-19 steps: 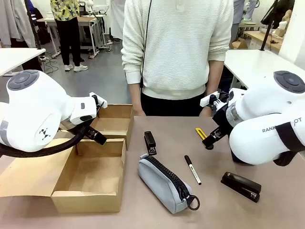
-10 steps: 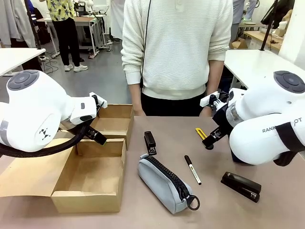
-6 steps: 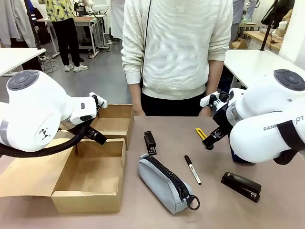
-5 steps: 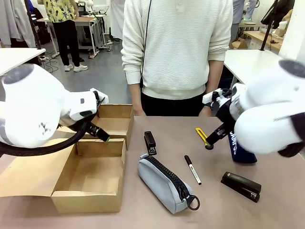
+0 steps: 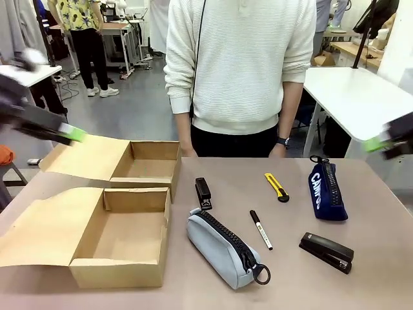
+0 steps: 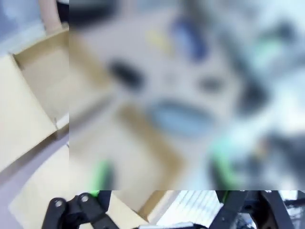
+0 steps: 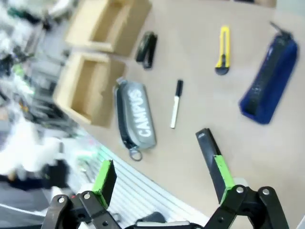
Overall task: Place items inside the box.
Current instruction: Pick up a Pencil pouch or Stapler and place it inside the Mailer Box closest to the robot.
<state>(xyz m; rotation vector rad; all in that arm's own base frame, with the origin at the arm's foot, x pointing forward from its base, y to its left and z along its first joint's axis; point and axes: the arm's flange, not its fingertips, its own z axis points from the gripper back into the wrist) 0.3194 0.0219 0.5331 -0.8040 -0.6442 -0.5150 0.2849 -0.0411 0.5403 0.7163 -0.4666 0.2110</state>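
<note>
On the table lie a grey "CAMPUS" pencil case (image 5: 222, 248) (image 7: 135, 119), a small black stapler (image 5: 203, 192) (image 7: 147, 49), a black marker (image 5: 261, 229) (image 7: 176, 103), a yellow utility knife (image 5: 276, 186) (image 7: 222, 50) and a larger black stapler (image 5: 326, 252) (image 7: 209, 148). The open cardboard box (image 5: 116, 271) (image 7: 88, 90) stands at the left with nothing inside. My left gripper (image 5: 68, 132) (image 6: 161, 172) is a blur at the far left, open and holding nothing. High above the items at the far right, my right gripper (image 5: 381, 142) (image 7: 164, 174) is open too.
A second open cardboard box (image 5: 151, 169) stands behind the first. A dark blue pencil case (image 5: 326, 190) (image 7: 268, 81) lies at the right. A person in a white sweater (image 5: 239, 64) stands at the far edge. The left wrist view is heavily blurred.
Both arms have swung fast away from the middle, the left one to the far left and the right one to the far right. The blue pencil case has come into sight.
</note>
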